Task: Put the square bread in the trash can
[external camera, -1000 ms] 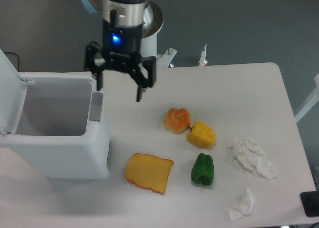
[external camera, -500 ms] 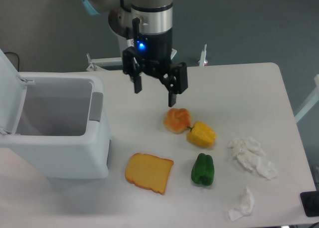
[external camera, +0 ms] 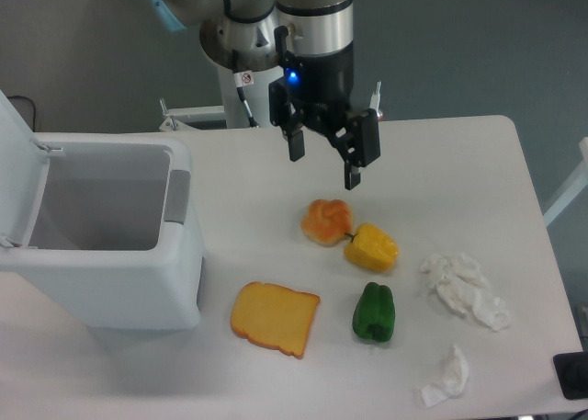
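The trash can (external camera: 110, 282) is a large white bin at the left of the table, with its lid flipped open to the left. The part of its inside that shows is bare. The square bread lies on the table to the right of the trash can. My gripper (external camera: 324, 167) is open and empty. It hangs above the table at the back, up and slightly right of the round orange bun (external camera: 326, 221), and well right of the trash can.
The square bread is a flat orange-yellow toast slice (external camera: 274, 318) to the right of the bin. A yellow pepper (external camera: 372, 247) touches the bun, and a green pepper (external camera: 374, 312) lies below it. Crumpled white tissues (external camera: 464, 287) lie at the right, with a smaller one (external camera: 447, 376) near the front edge.
My open, empty gripper has moved right, from beside the trash can's rim to above the bun. Nothing on the table has moved.
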